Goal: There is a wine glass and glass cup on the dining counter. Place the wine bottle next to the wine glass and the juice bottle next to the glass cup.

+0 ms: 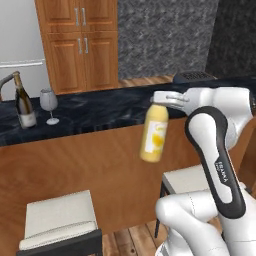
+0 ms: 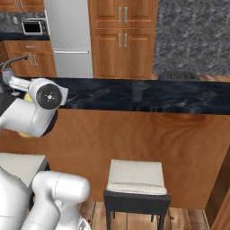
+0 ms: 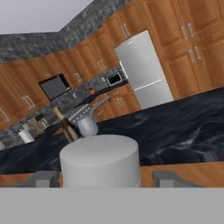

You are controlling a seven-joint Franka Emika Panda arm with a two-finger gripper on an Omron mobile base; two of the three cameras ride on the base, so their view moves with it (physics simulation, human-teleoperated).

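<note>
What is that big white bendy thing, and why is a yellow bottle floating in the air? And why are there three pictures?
The white thing is a robot arm, like a big mechanical arm. At its end is a gripper, two small fingers that pinch. The bottle is not floating: the gripper holds the juice bottle by its white cap, in the air in front of the dining counter.

Two pictures come from cameras riding behind the arm, one on each side. The third comes from a camera on the hand itself, so the bottle's white cap looks huge there.

On the black counter stand a dark wine bottle and, beside it, a wine glass. Stools stand below.
</note>
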